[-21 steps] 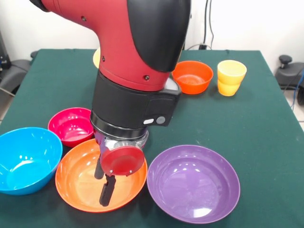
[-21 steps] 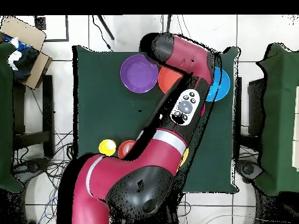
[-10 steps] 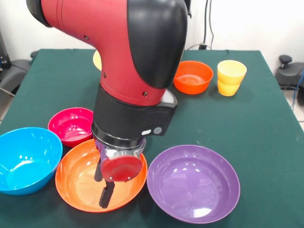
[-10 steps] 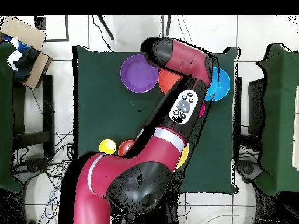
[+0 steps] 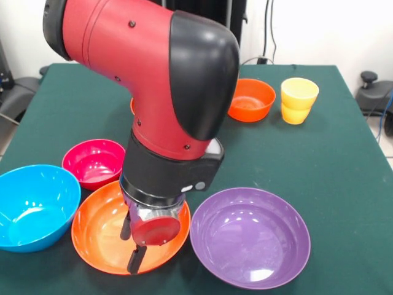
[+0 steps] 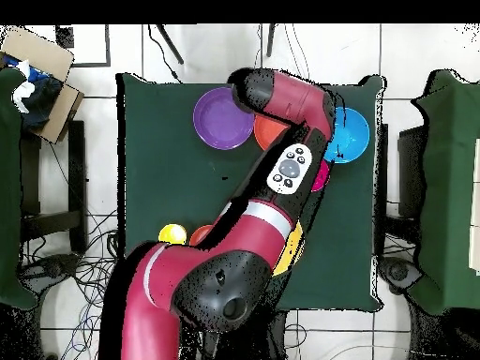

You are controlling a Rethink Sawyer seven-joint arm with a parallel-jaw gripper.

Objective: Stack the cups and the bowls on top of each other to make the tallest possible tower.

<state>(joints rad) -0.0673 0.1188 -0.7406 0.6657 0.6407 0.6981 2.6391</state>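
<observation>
The large orange bowl (image 5: pixel 129 230) is seen at the near edge of the table in the front view, between the blue bowl (image 5: pixel 35 206) and the purple bowl (image 5: pixel 250 236), with the magenta bowl (image 5: pixel 94 162) just behind it. It is judged to be light, stiff and glossy plastic, so it is likely to slip under a loose pinch and to skate on the cloth if pushed; the thin rim is the natural place for it to be taken, one finger inside the wall and one outside. The gripper (image 5: pixel 130 243) is held low over the bowl's hollow with its two dark fingers (image 5: pixel 134 260) parted and nothing between them; whether the tips touch the bowl's floor cannot be told, since the red disc on the wrist covers part of them. Farther back, a smaller red-orange bowl (image 5: pixel 251 99) and the stacked yellow cups (image 5: pixel 298 100) are seen well apart from the near group, and no tower has yet been built. The fingers are shown by the front view alone. In the overhead view the gripper is hidden under the arm (image 6: pixel 281 178), but the layout is given: the purple bowl (image 6: pixel 221 118), a slice of the orange bowl (image 6: pixel 269 129) and the blue bowl (image 6: pixel 352 136) in a row, and a yellow cup (image 6: pixel 172 234) near the base
</observation>
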